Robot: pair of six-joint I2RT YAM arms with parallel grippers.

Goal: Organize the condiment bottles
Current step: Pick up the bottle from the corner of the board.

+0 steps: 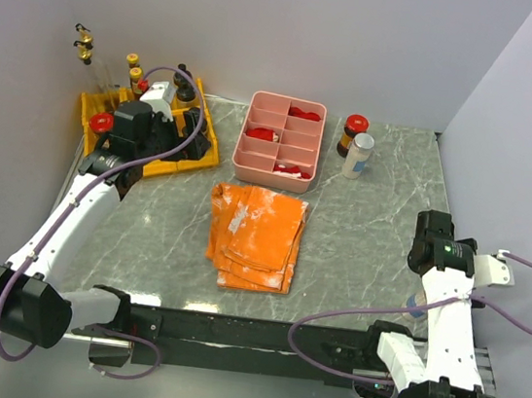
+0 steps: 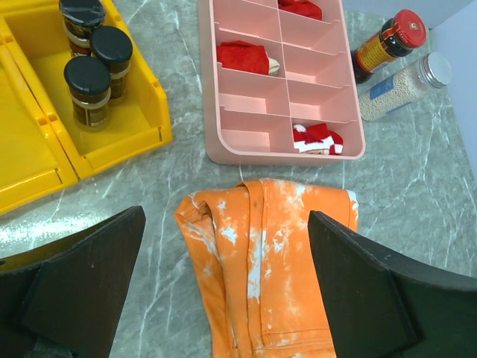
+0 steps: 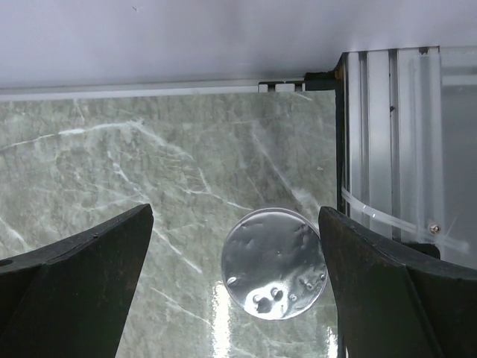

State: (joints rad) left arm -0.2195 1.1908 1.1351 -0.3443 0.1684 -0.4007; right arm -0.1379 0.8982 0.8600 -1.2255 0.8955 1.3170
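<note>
nearest, at the near right corner of the table (image 1: 356, 260), the right gripper (image 3: 232, 224) is tilted well away from vertical with its fingers spread wide, holding nothing. between them stands the silver-capped bottle (image 3: 274, 262). it is upright, its long axis aimed straight at the wrist camera, so only the round cap shows. it sits close to the finger on the rail side, and i cannot tell whether they touch. a metal rail (image 3: 387, 149) runs just beside it, so room is tight there; bare table lies open on its other side.

mid-table, the folded orange cloth (image 1: 256, 235) lies flat, apart from everything else.

beyond it sits the pink tray (image 1: 275, 177), with red pieces (image 2: 242, 56) in some compartments. just right of the tray stand a red-capped bottle (image 1: 353, 135) and a clear bottle of white granules (image 1: 358, 156), both upright and close together. bare table lies to their right.

at the far left is the yellow bin (image 1: 180, 165). three black-capped jars (image 2: 89, 89) stand upright, clustered in one compartment, and a red-capped jar (image 1: 101, 122) stands at its left end. the left gripper (image 2: 227, 224) hangs over the bin, fingers wide apart and empty, its arm hiding part of the bin from above.
</note>
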